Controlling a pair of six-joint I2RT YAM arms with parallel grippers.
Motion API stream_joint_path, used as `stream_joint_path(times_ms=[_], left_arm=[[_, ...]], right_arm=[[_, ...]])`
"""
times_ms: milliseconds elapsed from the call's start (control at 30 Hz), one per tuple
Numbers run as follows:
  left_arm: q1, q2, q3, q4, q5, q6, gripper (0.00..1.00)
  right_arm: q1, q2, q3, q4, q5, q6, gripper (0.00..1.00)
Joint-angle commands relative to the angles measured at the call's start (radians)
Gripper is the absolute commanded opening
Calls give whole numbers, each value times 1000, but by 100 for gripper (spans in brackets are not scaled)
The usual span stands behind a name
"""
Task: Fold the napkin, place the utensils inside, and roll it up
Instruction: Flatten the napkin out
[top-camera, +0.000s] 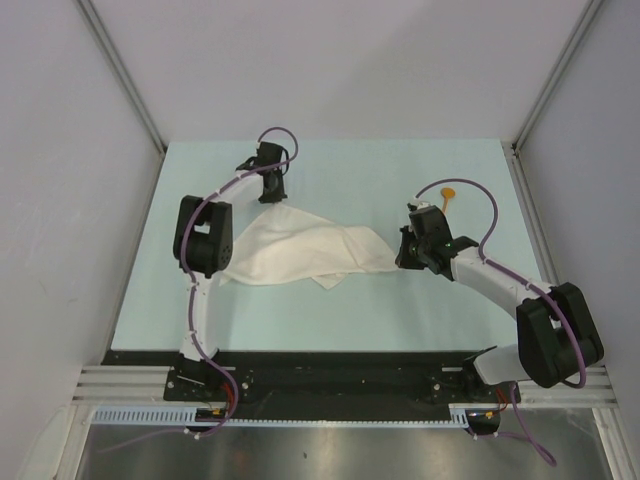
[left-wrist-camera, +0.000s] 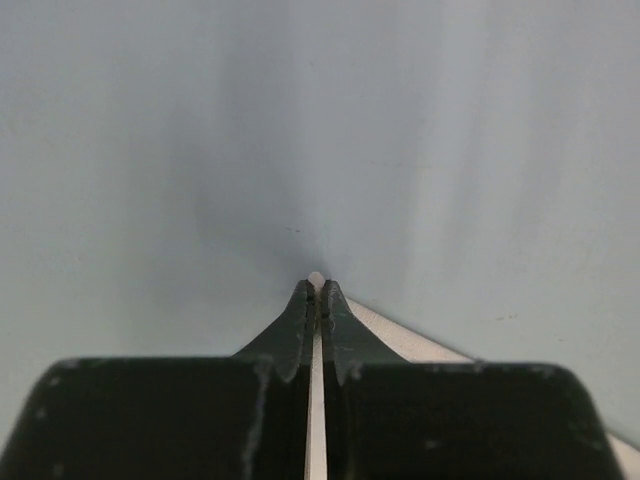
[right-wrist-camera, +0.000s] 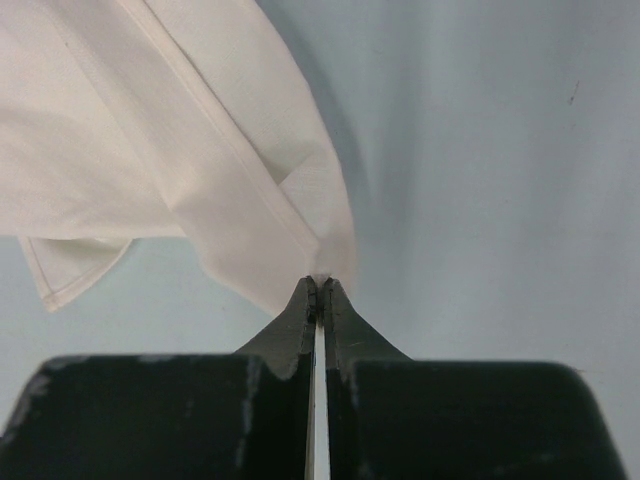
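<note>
Top external view: one napkin (top-camera: 300, 245) pinched by left claw (top-camera: 272, 192) and right claw (top-camera: 401, 260), one spoon (top-camera: 447, 195) apart.

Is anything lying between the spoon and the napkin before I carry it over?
No loose object is. Only the right gripper, shut on a corner of the napkin, sits between the cloth and the spoon.

Legible markings: none. No text, label, brand, number or sign can be read in the top view or in either wrist view.
</note>
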Motion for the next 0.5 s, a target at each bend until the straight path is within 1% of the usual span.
stream_joint_path(times_ms=[0,67,167,200,300,333,400,433,467], left_arm=[[1,3,1,-56,-5,15,0],[1,-45,-56,-8,-3,18,0],[1,-194,-134,65,-11,22,0],[-1,-284,-148,78,-26,22,0],[-1,-431,-214,133,-69,24,0],[-1,-526,-234,150,-78,27,0],[-1,-629,-280,184,-98,31,0],[-1,-724,-294,191,-115,35,0],[-1,-772,-320,201,-124,38,0]], right_arm=[[6,-5,40,16,0,2,0],[6,-11,64,1,17,-16,0],[5,-44,128,-36,90,-58,0],[2,-55,145,-42,101,-69,0],[2,-104,250,-74,146,-112,0],[3,-115,277,-93,163,-122,0],[8,-156,352,-104,203,-151,0],[12,-172,372,-104,213,-164,0],[16,-193,395,-102,232,-185,0]])
